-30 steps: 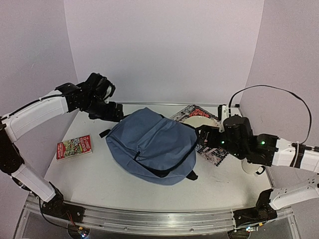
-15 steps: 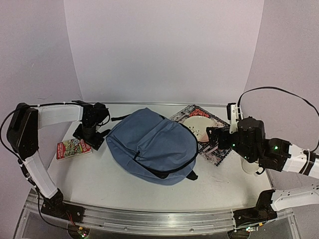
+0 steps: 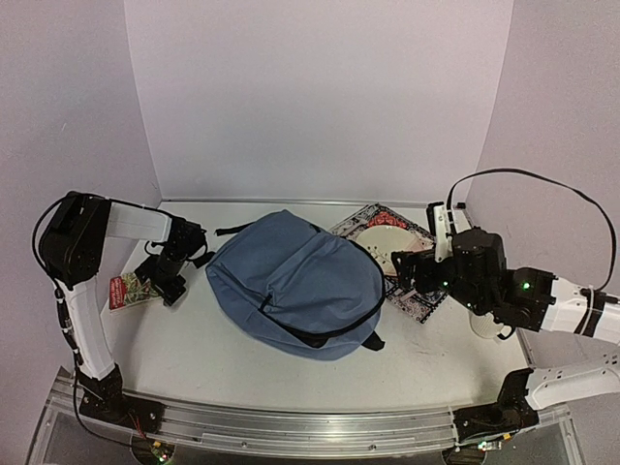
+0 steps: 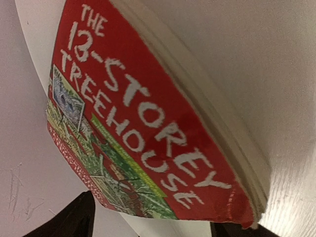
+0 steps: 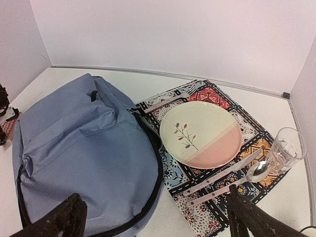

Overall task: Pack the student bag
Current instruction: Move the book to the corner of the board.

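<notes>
left gripper (image 3: 163, 279): we see jaws apart, straddling the red book (image 4: 138, 123) (contact unclear) | right gripper (image 3: 399, 271): jaws wide apart, holding nothing, beside the student bag (image 3: 291, 286)

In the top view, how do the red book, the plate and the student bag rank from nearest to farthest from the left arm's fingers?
1. red book: far left side.
2. student bag: in the centre.
3. plate: on the right, resting on the placemat.
</notes>
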